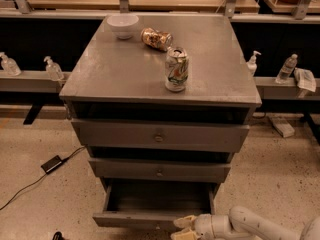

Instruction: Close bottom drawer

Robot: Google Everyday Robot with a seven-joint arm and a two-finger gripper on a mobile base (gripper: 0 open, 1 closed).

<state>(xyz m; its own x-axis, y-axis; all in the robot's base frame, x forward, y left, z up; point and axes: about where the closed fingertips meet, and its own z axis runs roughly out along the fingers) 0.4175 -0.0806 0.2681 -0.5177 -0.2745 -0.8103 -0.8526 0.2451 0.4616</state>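
Observation:
The bottom drawer [150,218] is the lowest grey drawer of the cabinet and stands pulled out, its inside dark and empty. Its knob is visible. My gripper [183,227] comes in from the lower right on a white arm and sits against the right part of the drawer's front edge, at the bottom of the view. The mid-width drawer [159,170] and the widest drawer [159,136] above it both stand slightly out from the cabinet.
On the cabinet top [115,69] stand an upright soda can [176,69], a can lying on its side [156,38] and a white bowl [123,25]. A black power brick and cable [52,164] lie on the floor at left. Bottles stand on side shelves.

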